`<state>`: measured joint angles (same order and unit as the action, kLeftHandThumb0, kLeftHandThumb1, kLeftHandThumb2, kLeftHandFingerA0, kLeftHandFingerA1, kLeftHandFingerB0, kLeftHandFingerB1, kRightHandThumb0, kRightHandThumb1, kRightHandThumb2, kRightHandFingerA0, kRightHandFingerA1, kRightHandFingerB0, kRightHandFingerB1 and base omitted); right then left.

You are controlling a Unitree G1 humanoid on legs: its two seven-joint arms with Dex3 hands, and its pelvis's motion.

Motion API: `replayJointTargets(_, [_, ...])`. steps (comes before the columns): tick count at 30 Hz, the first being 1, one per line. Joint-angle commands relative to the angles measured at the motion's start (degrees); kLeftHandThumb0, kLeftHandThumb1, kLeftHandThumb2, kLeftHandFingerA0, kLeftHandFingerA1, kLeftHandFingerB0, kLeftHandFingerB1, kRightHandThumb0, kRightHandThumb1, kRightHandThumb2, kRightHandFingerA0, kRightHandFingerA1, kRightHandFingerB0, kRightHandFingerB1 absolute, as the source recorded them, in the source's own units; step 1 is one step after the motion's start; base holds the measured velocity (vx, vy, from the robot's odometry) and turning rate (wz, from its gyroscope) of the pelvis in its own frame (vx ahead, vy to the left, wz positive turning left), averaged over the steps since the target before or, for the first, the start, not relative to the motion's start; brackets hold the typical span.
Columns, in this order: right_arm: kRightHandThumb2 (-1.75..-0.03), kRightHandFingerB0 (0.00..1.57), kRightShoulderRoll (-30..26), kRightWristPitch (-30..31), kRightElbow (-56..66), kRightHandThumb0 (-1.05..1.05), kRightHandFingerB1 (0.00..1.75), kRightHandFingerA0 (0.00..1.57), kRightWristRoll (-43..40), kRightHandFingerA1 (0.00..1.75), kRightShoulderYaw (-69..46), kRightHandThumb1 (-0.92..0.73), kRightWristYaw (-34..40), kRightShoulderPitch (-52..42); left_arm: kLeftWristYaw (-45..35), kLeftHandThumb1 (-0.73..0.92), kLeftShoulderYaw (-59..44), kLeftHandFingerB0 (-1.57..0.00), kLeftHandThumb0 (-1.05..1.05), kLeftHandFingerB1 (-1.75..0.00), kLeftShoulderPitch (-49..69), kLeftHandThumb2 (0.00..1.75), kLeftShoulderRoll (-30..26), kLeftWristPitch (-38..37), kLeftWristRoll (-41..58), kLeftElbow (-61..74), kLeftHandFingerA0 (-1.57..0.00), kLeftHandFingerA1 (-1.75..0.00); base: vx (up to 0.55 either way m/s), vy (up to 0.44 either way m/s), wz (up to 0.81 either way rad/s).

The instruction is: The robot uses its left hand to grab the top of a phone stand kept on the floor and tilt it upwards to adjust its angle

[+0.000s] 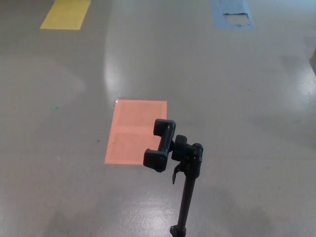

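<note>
Just beside the orange floor rectangle (136, 131), the black metal phone stand (185, 187) seemingly stands ungrasped, neither hand visible.

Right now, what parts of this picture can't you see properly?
- Phone stand, head view: its pole runs off the bottom edge, so the base is cut off.
- Robot's hands, head view: neither one shows.
- Blue floor patch, head view: cut by the top edge; the pale mark on it is too small to identify.
- Yellow floor patch, head view: top cut off.
</note>
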<state>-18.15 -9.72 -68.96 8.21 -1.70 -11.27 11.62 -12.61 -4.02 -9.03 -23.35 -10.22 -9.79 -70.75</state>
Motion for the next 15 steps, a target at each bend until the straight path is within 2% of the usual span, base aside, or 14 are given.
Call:
replayJointTargets(1, [-1.07,0.00,-1.1,-3.1,-1.9,-0.38,0.48,0.01,-0.2,0.50,0.1,-0.48,-1.2,0.0,-2.5,0.79,-0.4,-0.25,-0.69,-0.30,0.2,0.64,-1.4,-3.1,1.3,-1.7,-0.27,-0.36,0.00,0.000,0.00])
replayJointTargets(6, [-1.06,0.00,-1.0,-4.1,-2.0,-0.38,0.49,0.02,0.1,0.51,0.3,-0.46,0.5,1.3,-2.4,0.78,-0.4,-0.27,-0.68,-0.30,-1.1,0.64,-1.4,-2.7,1.6,-1.9,-0.27,-0.34,0.00,0.000,0.00])
replayJointTargets(8, [-1.07,0.00,-0.8,-6.6,-1.2,-0.38,0.49,0.02,0.0,0.51,-0.1,-0.47,2.6,0.8,-2.7,0.78,-0.9,-0.28,-0.68,-0.31,-1.0,0.64,-1.2,-3.3,2.3,-1.9,-0.29,-0.34,0.00,0.000,0.00])
replayJointTargets(9, [-0.65,0.18,-0.6,-7.7,-0.9,-0.77,0.33,0.19,0.1,0.40,-0.2,-0.84,3.9,0.7,-2.5,0.77,-0.9,-0.26,-0.71,-0.30,-1.0,0.63,-1.1,-3.7,2.3,-1.8,-0.28,-0.33,0.00,0.000,0.00])
replayJointTargets(12, [-0.64,0.19,0.2,-12.4,0.2,-0.75,0.35,0.22,-0.3,0.42,-1.0,-0.81,7.3,-0.1,-1.4,0.75,-0.9,-0.26,-0.72,-0.30,-0.6,0.63,-1.0,-6.9,2.2,-0.8,-0.32,-0.34,0.00,0.000,0.00])
replayJointTargets(13, [-0.65,0.20,0.8,-14.2,1.3,-0.76,0.33,0.25,-0.7,0.40,-1.4,-0.82,8.3,-0.7,-0.3,0.62,-0.5,-0.20,-0.77,-0.41,-0.4,0.91,-0.9,-8.6,1.8,0.1,-0.26,-0.45,0.00,0.000,0.00])
replayJointTargets(15, [-0.66,0.20,1.7,-17.1,3.9,-0.74,0.32,0.25,-0.6,0.40,-1.6,-0.84,10.1,-2.0,1.1,0.62,0.1,-0.18,-0.76,-0.41,0.2,0.91,-0.7,-11.7,1.1,2.4,-0.25,-0.45,0.00,0.000,0.00])
